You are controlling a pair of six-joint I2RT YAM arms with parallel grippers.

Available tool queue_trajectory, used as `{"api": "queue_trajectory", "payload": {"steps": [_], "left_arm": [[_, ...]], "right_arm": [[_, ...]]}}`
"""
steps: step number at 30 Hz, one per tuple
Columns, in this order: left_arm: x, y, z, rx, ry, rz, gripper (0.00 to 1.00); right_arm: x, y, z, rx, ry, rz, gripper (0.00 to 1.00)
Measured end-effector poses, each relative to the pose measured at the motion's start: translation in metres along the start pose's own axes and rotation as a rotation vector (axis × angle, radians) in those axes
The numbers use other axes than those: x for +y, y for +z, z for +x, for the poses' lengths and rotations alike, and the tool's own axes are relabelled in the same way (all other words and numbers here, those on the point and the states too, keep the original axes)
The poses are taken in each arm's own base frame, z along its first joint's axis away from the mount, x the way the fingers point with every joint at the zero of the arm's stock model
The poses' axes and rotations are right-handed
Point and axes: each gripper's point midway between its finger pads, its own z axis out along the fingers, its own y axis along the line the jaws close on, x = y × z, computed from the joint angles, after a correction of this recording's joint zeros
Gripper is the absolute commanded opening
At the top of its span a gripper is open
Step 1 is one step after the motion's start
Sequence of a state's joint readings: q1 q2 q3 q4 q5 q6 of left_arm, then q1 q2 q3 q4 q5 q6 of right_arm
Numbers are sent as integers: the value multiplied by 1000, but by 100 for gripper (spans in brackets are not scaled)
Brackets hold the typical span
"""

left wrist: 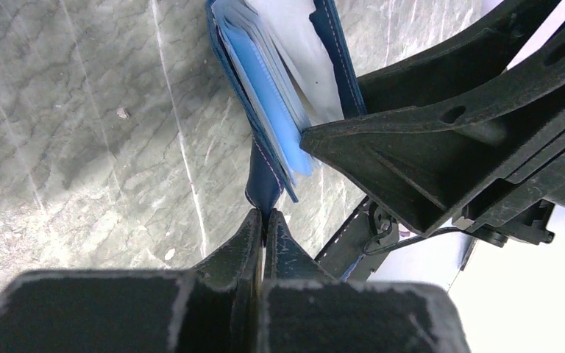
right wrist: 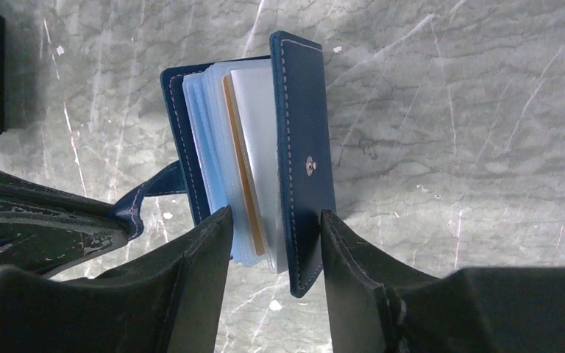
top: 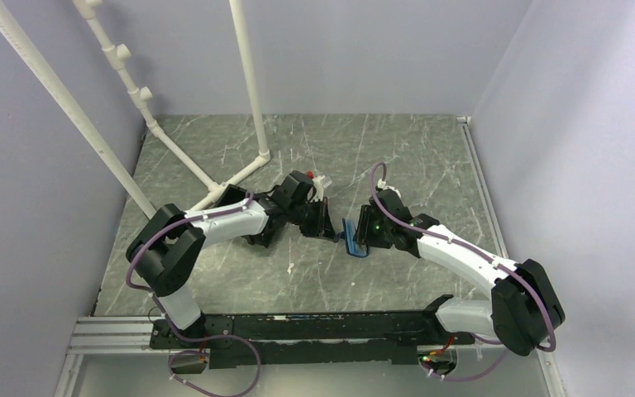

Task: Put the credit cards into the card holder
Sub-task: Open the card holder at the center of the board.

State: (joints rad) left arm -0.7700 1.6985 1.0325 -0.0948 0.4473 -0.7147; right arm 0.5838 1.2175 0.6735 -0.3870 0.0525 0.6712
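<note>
The navy card holder point(right wrist: 305, 125) hangs open above the table between both grippers point(top: 353, 240). Its clear and light blue sleeves fan out. An orange-tan credit card point(right wrist: 246, 184) and a pale whitish card point(right wrist: 259, 125) sit edge-on inside the sleeves. My right gripper point(right wrist: 276, 220) is partly open around the holder's lower end, one finger by each outer cover. My left gripper point(left wrist: 265, 217) is shut on the holder's snap tab point(left wrist: 265, 180), which stretches out to the side. The whitish card also shows in the left wrist view point(left wrist: 294, 51).
A white pipe frame point(top: 248, 83) stands at the back left of the marbled table point(top: 430, 157). A small red and white object point(top: 314, 176) lies just behind the left wrist. A black rail point(top: 298, 327) runs along the near edge.
</note>
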Motion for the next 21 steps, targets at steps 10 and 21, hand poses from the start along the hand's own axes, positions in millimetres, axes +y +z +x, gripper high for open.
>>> {"api": "queue_trajectory", "payload": {"steps": [10,21], "left_arm": [[3,-1,1,4,10,-7,0],[12,3,7,40,39,-41,19]], "right_arm": [[-1,1,1,2,0,-5,39],[4,7,-7,17,102,-160,22]]}}
